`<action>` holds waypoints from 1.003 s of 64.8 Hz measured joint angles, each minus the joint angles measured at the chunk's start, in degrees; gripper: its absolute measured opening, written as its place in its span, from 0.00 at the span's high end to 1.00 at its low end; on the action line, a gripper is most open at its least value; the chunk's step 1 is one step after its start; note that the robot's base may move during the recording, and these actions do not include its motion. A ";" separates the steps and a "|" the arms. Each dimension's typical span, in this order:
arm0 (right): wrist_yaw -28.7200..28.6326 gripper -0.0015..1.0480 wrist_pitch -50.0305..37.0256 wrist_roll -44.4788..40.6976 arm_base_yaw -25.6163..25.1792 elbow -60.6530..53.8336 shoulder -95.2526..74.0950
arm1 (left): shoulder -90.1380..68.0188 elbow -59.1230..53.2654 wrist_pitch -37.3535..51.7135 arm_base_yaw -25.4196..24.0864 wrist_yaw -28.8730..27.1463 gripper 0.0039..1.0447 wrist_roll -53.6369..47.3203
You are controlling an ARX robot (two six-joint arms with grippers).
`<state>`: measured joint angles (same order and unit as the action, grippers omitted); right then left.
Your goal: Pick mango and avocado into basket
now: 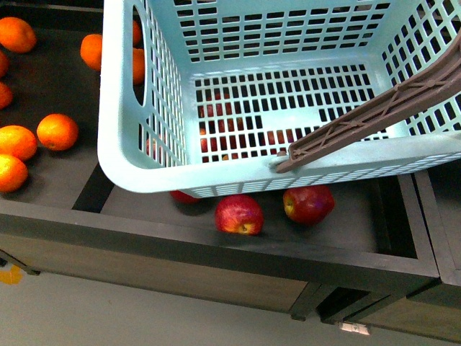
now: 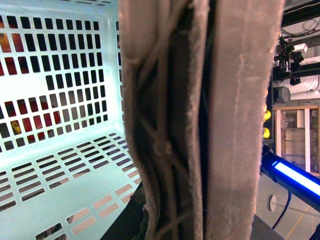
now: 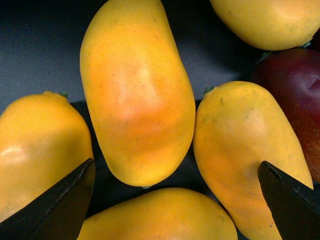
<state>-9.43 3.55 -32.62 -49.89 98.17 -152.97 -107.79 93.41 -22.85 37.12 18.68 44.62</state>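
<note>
1. The light turquoise slotted plastic basket [image 1: 119,86] is hanging over a dark wooden shelf [image 1: 144,238], with its brown arched handle [image 1: 374,115] slanting across the right end.
2. Two red apples [image 1: 239,214] are sitting on the shelf just under the basket's front edge, and round oranges [image 1: 57,132] are lying off to the left.
3. The left wrist cam is staring at the handle super close. The left gripper's fingers barely show at the bottom edge, and it's gripping the handle.
4. The right gripper [image 3: 176,165] is hovering with its black fingertips [image 3: 65,200] spread wide, gripping nothing, right over a smooth oblong yellow-orange mango [image 3: 137,95].
5. That mango is lying on a dark surface, crowded in by other mangoes [image 3: 245,155], and a dark red fruit [image 3: 295,90] is sitting against one of them.
</note>
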 joint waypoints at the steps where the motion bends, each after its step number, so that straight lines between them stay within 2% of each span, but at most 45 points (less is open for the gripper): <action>1: -0.02 0.08 0.04 -0.04 0.02 0.00 0.00 | 0.00 0.00 0.00 0.00 0.00 0.85 0.00; 65: 2.16 0.08 5.90 0.02 3.76 9.97 -8.44 | 0.00 0.00 0.00 0.00 0.00 0.85 0.02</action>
<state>-7.27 9.45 -32.60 -46.13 108.14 -161.40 -107.79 93.41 -22.85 37.12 18.68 44.64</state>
